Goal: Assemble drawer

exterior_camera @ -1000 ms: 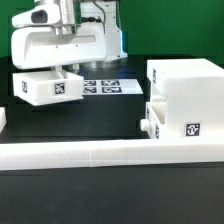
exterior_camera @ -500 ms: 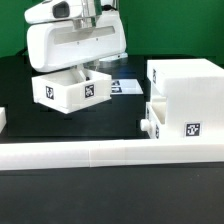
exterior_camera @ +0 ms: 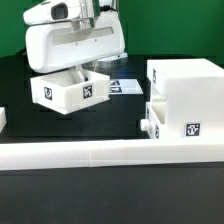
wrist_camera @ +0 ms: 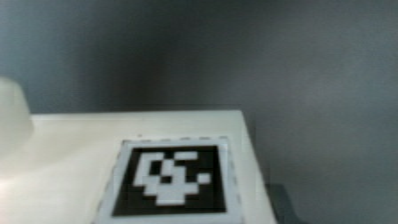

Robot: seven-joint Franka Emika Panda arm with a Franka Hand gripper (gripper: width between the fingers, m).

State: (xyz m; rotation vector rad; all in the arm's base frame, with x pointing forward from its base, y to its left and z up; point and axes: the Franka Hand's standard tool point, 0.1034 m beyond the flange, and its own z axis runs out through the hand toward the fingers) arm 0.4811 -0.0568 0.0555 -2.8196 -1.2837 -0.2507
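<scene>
My gripper [exterior_camera: 76, 70] hangs under the big white hand and is shut on a small white open-top tray [exterior_camera: 68, 92]. The tray has tags on its walls, is tilted, and is held above the black table, to the exterior view's left of the housing. The large white boxy housing [exterior_camera: 186, 80] stands at the exterior view's right. A second small tray [exterior_camera: 172, 126] with a tag sits low against it; I cannot tell how far in it is. The blurred wrist view shows only the held tray's white wall and tag [wrist_camera: 175, 178]; my fingertips are hidden.
A long low white wall [exterior_camera: 100, 153] runs across the front. The marker board [exterior_camera: 126, 87] lies flat on the table behind the held tray. A small white piece [exterior_camera: 3, 120] shows at the exterior view's left edge.
Over the last second my gripper moved to the exterior view's right with the tray, which rose and turned. The gripper and tray have moved only slightly in the last half second.
</scene>
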